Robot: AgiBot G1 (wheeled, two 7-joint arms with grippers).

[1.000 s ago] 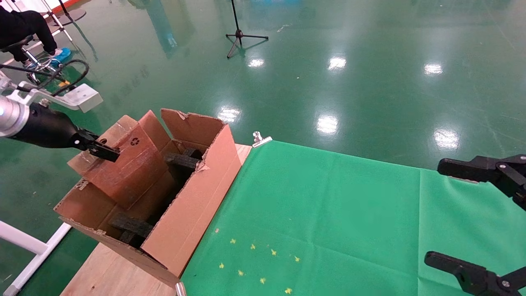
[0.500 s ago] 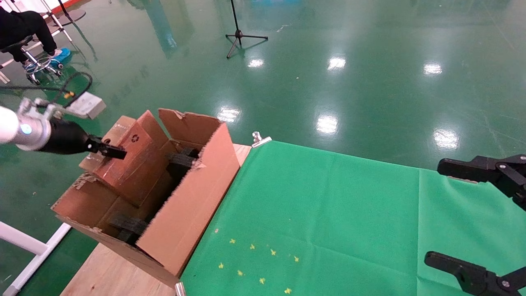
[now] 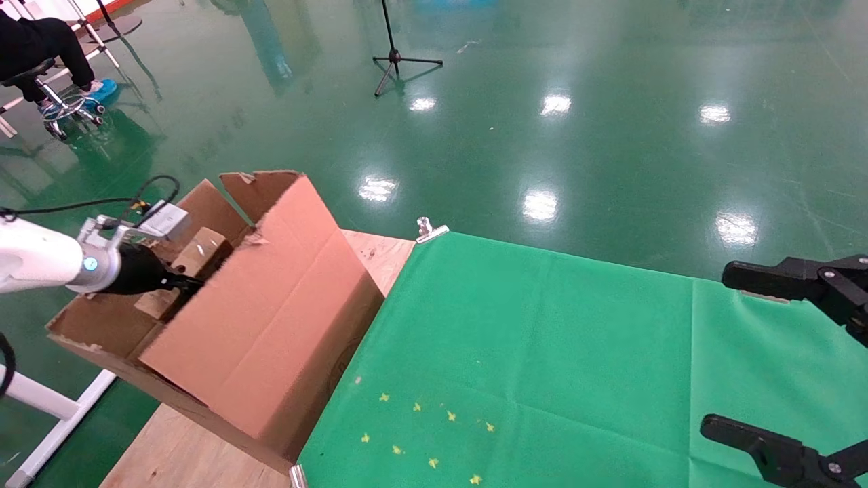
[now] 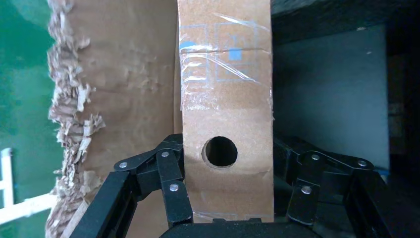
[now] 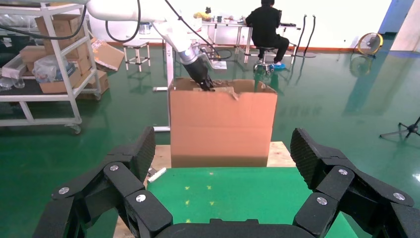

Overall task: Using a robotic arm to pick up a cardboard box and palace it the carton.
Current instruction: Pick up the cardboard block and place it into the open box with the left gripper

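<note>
The large carton (image 3: 271, 325) stands on the table's left end, and its tall near flap hides the inside. My left robotic arm (image 3: 41, 261) reaches in over the far left side. Its left gripper (image 3: 184, 285) is shut on the small cardboard box (image 3: 196, 252), which sits low inside the carton. In the left wrist view the taped box (image 4: 225, 94) with a round hole is pinched between both fingers (image 4: 173, 168) of the left gripper (image 4: 229, 163). The right wrist view shows the carton (image 5: 223, 124) and the left arm (image 5: 190, 52) above it. My right gripper (image 3: 780, 359) is open and empty at the right.
A green cloth (image 3: 542, 352) covers most of the wooden table (image 3: 176, 454). A metal clamp (image 3: 430, 229) sits at its far edge. A tripod stand (image 3: 393, 54) and a seated person (image 3: 41, 47) are on the floor beyond. A white frame leg (image 3: 47, 407) is at the lower left.
My left gripper has moved down and nearer with the small box, deeper into the carton. The carton's near flap has swung left and now hides the foam blocks.
</note>
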